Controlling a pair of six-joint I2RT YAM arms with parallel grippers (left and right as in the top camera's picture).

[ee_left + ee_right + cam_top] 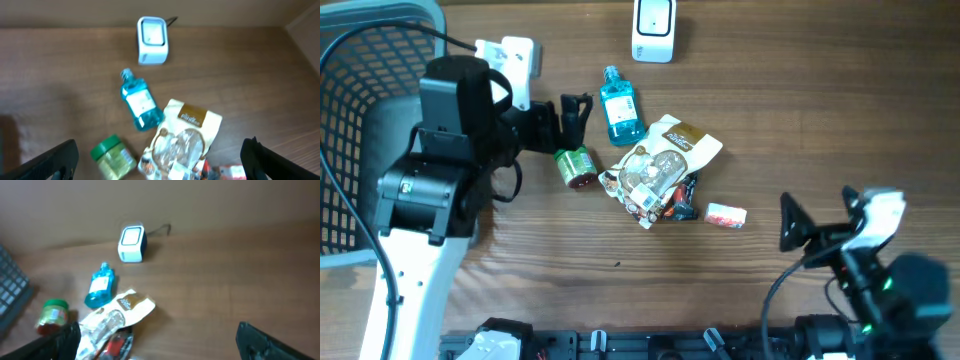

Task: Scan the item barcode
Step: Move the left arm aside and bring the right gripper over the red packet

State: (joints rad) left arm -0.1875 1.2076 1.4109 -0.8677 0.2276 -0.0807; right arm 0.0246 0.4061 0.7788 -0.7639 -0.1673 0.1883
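The white barcode scanner (653, 28) stands at the table's far edge, also seen in the left wrist view (152, 40) and the right wrist view (132, 243). Loose items lie mid-table: a blue bottle (618, 105), a green-lidded jar (575, 166), a clear-and-tan pouch (660, 165) over a dark red packet (682, 198), and a small red-and-white packet (725, 215). My left gripper (575, 118) hovers open beside the bottle and above the jar, its jaws (160, 165) wide with nothing between them. My right gripper (820, 215) stands open and empty near the front right (160, 345).
A grey mesh basket (360, 120) fills the left edge, partly under the left arm. A white plastic camera mount is fixed to the left wrist. Bare wood stretches across the right half of the table.
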